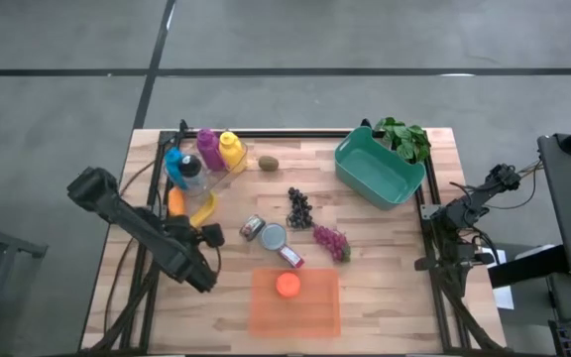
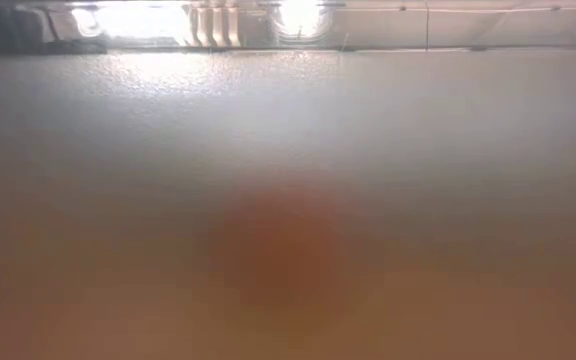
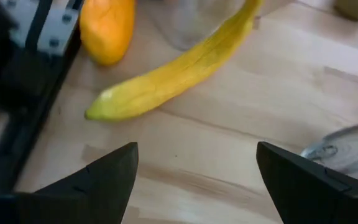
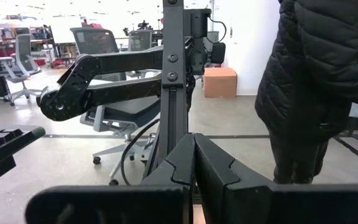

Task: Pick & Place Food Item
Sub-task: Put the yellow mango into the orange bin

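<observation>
Banana (image 3: 173, 71) curved, smooth, on wood-grain table (image 3: 241, 143); left hand (image 3: 194, 180) spread; right hand (image 4: 194, 165) pressed together.

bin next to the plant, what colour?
Teal; the bin shows best in the high view.

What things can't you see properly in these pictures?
- Low view: all blur; only a reddish smudge shows.
- Left wrist view: the silver tin can is cut off by the edge.
- High view: the labels on the coloured plastic bottles are too small.
- Right wrist view: the table is hidden behind the shut right gripper.
</observation>
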Controlling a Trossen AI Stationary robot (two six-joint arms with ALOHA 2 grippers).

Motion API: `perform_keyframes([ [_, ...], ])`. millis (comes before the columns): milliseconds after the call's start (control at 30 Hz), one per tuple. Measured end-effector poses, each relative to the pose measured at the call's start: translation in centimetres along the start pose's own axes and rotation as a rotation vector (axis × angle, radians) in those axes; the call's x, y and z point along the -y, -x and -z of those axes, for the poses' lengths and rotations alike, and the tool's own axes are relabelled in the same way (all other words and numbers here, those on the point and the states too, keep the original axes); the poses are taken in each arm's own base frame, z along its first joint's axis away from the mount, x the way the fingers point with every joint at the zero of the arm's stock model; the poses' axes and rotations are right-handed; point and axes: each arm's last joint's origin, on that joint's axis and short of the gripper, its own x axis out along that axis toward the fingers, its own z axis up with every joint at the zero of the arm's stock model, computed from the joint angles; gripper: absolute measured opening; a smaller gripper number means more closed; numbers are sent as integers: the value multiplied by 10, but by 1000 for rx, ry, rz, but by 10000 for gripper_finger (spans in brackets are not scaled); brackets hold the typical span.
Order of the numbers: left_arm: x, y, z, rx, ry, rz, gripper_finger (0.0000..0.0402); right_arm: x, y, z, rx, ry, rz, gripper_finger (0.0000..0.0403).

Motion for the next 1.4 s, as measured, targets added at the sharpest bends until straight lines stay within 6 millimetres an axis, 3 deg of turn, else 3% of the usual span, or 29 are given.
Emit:
perform_keyframes([
  [133, 4, -10, 19, 30, 115, -66, 330, 0, 0, 0, 0, 1, 0, 8],
  [333, 5, -25, 30, 136, 98, -135, 330, 0, 0, 0, 0, 0, 0, 8],
  [633, 5, -38, 33, 236, 229, -253, 330, 0, 0, 0, 0, 0, 0, 8],
  [900, -1, -57, 29, 308, 102, -271, 330, 0, 0, 0, 0, 0, 0, 8],
  [1400, -23, -91, 25, 350, 44, -225, 330, 0, 0, 0, 0, 0, 0, 8],
])
